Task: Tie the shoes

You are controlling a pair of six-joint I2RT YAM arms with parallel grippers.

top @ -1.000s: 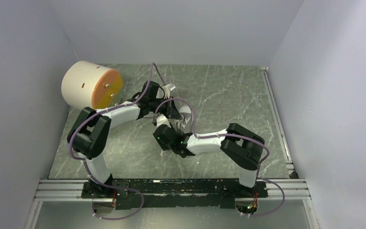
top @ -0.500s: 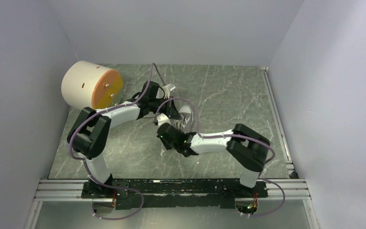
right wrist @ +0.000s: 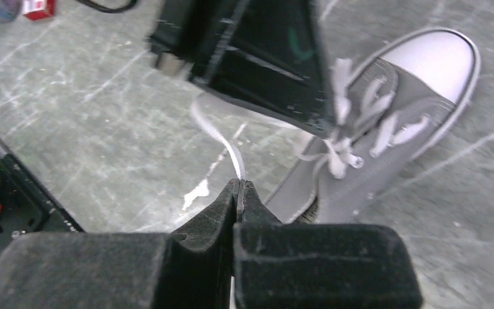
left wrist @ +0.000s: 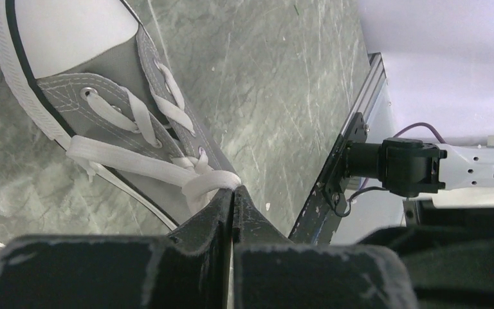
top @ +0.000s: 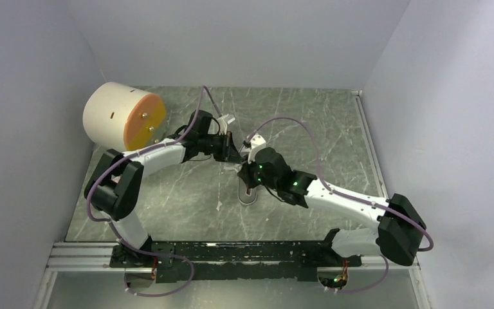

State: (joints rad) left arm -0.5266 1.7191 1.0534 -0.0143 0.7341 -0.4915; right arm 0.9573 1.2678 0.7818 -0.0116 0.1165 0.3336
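The grey shoe [left wrist: 112, 90], with a white toe cap and white laces, lies on the marble table. In the top view only its end [top: 249, 195] shows below the two wrists. My left gripper [left wrist: 232, 188] is shut on a white lace loop [left wrist: 209, 180] beside the eyelets. My right gripper [right wrist: 238, 182] is shut on a thin white lace strand [right wrist: 222, 138] that runs up from its tips toward the shoe [right wrist: 392, 135]. From above, the left gripper [top: 235, 154] and the right gripper [top: 249, 175] meet over the shoe.
A cream cylinder with an orange face [top: 123, 116] stands at the back left. Grey walls close in three sides. A metal rail [top: 231, 254] runs along the near edge. The left wrist's black body [right wrist: 257, 58] hangs just ahead of my right fingers.
The right arm has risen, and its gripper has shut on a lace. The shoe has stayed in about the same place. The left gripper stayed shut.
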